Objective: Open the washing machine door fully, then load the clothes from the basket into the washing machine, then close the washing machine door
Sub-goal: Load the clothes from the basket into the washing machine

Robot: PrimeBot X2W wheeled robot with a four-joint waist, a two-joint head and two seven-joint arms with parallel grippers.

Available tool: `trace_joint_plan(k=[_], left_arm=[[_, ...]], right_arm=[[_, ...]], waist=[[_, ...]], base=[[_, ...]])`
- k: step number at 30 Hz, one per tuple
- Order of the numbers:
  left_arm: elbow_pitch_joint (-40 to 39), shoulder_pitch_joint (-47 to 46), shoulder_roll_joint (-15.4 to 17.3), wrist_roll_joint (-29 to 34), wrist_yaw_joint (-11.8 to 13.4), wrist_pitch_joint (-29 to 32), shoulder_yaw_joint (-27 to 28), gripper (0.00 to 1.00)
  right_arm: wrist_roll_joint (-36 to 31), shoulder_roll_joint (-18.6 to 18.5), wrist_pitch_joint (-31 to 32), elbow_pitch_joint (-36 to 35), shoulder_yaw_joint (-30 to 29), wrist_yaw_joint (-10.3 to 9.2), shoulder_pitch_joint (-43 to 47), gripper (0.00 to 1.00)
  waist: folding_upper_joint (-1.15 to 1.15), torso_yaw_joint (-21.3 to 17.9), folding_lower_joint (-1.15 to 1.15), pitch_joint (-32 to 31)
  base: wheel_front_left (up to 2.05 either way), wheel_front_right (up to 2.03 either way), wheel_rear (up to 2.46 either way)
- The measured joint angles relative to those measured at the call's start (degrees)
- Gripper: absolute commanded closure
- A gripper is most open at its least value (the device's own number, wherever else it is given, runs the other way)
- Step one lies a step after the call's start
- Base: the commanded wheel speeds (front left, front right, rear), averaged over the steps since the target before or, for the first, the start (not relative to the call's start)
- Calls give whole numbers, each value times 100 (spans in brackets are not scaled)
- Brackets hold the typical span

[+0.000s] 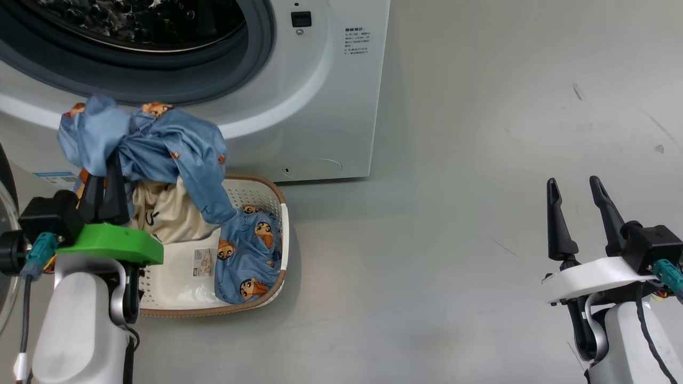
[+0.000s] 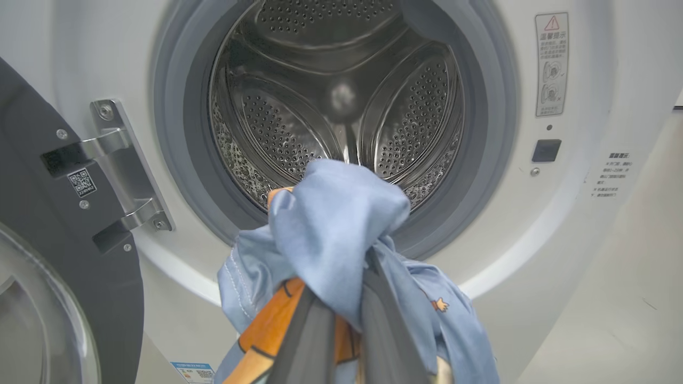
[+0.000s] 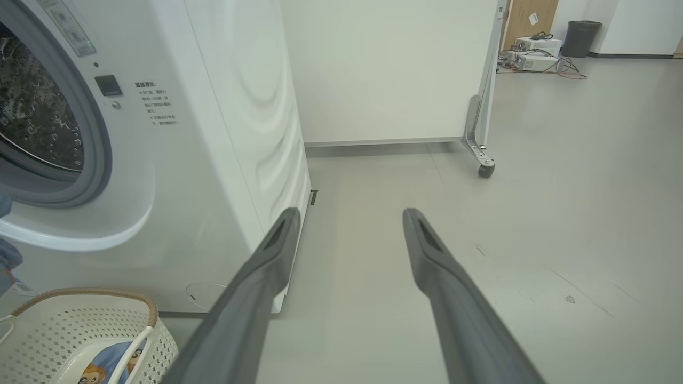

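currently mid-load: washing machine door (image 2: 64,256) stands open at left, drum (image 2: 341,96) looks empty.
left gripper (image 1: 105,184) clamped on a bunch of the clothes (image 1: 160,144), raised over the basket (image 1: 278,213) before the washing machine (image 1: 320,106); more lies in the basket. right gripper (image 1: 573,181), fingers apart, idles at right. loading and closing remain.

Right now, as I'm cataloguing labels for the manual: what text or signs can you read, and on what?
"温馨提示", below a red warning triangle: sticker on the washing machine.
"温馨提示:": printed note beside it; lines beneath too small.
QR tag on the washing machine door: no legible words.
Blue sticker, basket label: blurred.
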Motion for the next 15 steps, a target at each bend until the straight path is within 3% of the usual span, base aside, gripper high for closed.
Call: trace_joint_plan(k=[15], left_arm=[[323, -1321, 278, 68, 0, -14, -47, 100]], right_arm=[[0, -1, 0, -88, 19, 0, -335, 0]], waist=[[0, -125, 0, 586]], base=[[0, 0, 0]])
